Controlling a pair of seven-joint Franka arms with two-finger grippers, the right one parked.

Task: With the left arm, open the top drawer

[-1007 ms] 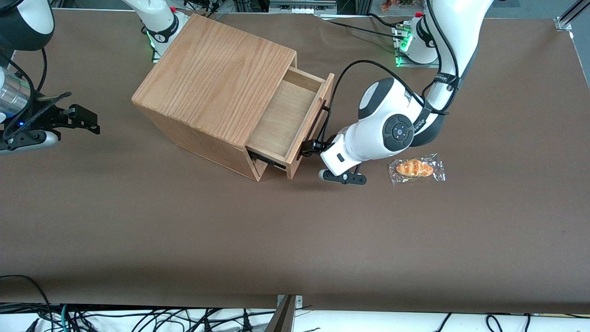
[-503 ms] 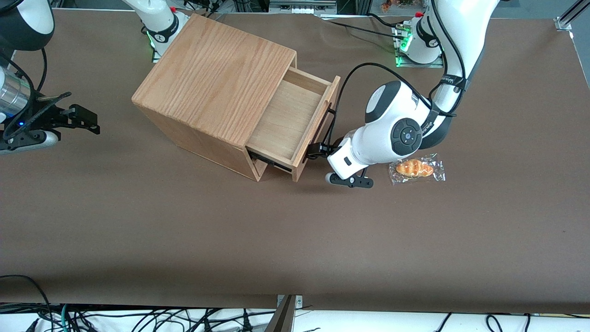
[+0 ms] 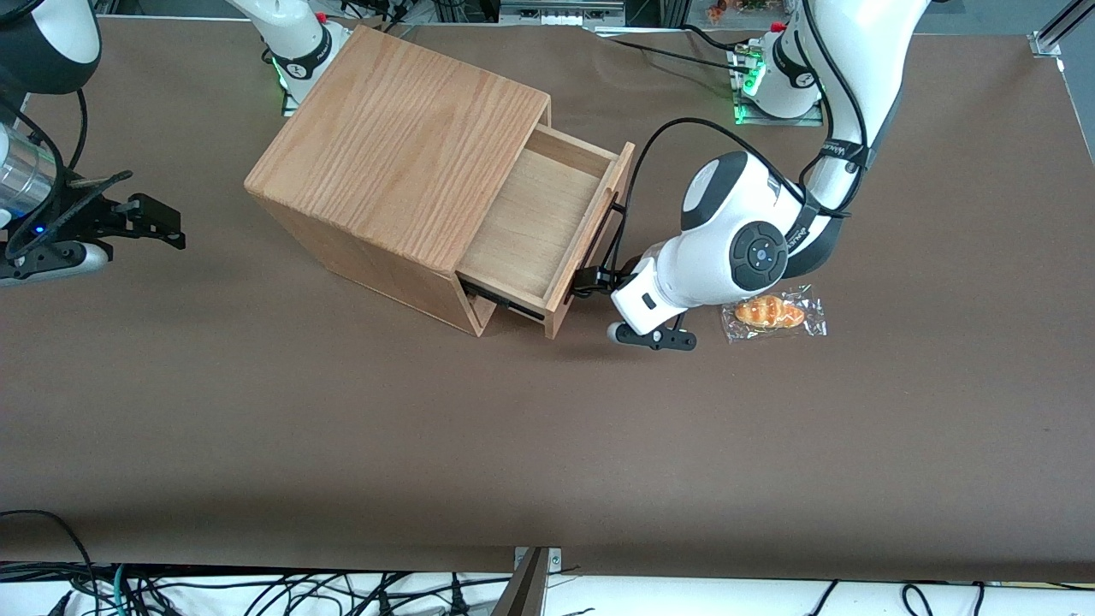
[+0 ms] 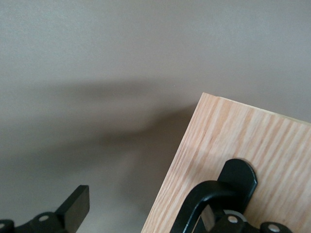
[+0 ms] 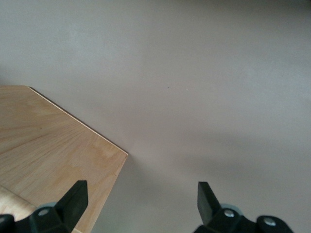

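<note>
Top drawer (image 3: 547,224) drawn slightly farther from cabinet (image 3: 398,167).
Gripper (image 3: 588,281) wide open at handle (image 3: 599,244); arm (image 3: 727,248) nudged toward 3 o'clock, over wrapped pastry (image 3: 772,312).

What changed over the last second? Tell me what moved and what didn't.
The top drawer slid farther out of the cabinet, toward the working arm's end of the table, drawn by the left arm. The gripper travelled with it, staying at the end of the black handle nearer the front camera. The cabinet and the wrapped bread did not move.
</note>
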